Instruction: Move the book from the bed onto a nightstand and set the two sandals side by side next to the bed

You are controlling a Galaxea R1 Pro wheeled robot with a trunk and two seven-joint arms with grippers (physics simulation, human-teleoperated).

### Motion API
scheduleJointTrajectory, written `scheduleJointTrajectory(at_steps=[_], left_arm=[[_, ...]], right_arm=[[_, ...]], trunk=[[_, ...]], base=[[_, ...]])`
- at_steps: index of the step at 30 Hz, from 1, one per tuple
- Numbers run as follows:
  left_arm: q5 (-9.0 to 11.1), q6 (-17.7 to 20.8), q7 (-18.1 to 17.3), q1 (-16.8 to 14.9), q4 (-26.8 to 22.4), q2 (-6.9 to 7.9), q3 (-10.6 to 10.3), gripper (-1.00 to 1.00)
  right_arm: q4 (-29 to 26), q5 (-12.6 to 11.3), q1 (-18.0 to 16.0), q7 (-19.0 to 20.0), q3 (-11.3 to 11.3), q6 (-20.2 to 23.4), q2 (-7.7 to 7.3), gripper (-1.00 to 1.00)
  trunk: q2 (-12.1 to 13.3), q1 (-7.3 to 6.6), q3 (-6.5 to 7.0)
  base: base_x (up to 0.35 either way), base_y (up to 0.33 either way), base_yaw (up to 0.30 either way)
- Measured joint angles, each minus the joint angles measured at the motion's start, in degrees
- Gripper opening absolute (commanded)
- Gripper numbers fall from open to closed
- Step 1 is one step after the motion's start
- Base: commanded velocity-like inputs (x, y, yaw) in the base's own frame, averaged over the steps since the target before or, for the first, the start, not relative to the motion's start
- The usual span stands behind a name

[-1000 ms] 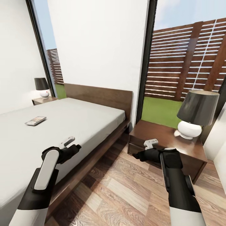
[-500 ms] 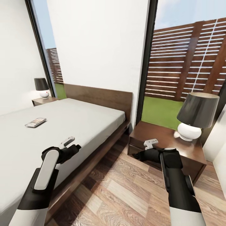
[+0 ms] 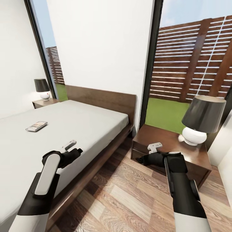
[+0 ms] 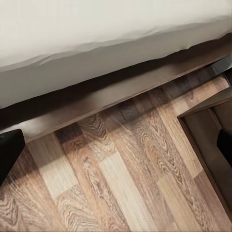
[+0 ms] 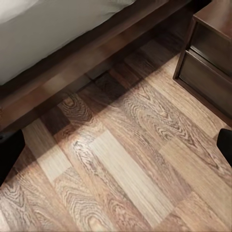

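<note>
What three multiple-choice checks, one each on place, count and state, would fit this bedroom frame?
1. Where does the book lie?
A. on the bed's mattress
B. on the floor
C. on the near nightstand

2. How many table lamps show in the head view?
A. one
B. two
C. three

3. What is in the left pincer?
A. the book
B. a sandal
C. nothing

Answers: 1 A, it rests on the pale mattress of the bed; 2 B, the far lamp and the near lamp each stand on a nightstand; 3 C, the left wrist view has bare floor between its tips.
</note>
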Motion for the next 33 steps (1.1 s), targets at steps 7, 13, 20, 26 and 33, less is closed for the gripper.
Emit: scheduleJointTrajectory(at_steps=[7, 13, 20, 26, 33], left_arm=[[-0.09, 0.04, -0.06, 0.01, 0.0, 0.02, 0.03, 1.0], [-0.16, -0.01, 0.0, 0.03, 0.0, 0.02, 0.03, 1.0], [-0.24, -0.4, 0.16, 0.09, 0.0, -0.05, 0.04, 1.0], [-0.11, -0.34, -0.05, 0.06, 0.0, -0.04, -0.06, 1.0], [-0.07, 0.03, -0.23, 0.06, 0.15, 0.21, -0.04, 1.0]], right_arm=[[0.0, 0.0, 0.0, 0.0, 0.0, 0.0, 0.0, 1.0], [0.0, 0.0, 0.0, 0.0, 0.0, 0.0, 0.0, 1.0], [0.0, 0.0, 0.0, 0.0, 0.0, 0.0, 0.0, 1.0], [0.0, 0.0, 0.0, 0.0, -0.03, -0.02, 0.0, 1.0], [0.0, 0.0, 0.0, 0.0, -0.07, 0.0, 0.0, 1.0]], trunk=[[2.81, -1.54, 0.66], [5.21, -2.86, 1.22], [8.02, -4.39, 1.87], [10.43, -5.71, 2.43], [13.23, -7.25, 3.09]], base=[[0.0, 0.0, 0.0], [0.0, 0.0, 0.0], [0.0, 0.0, 0.0], [0.0, 0.0, 0.0], [0.0, 0.0, 0.0]])
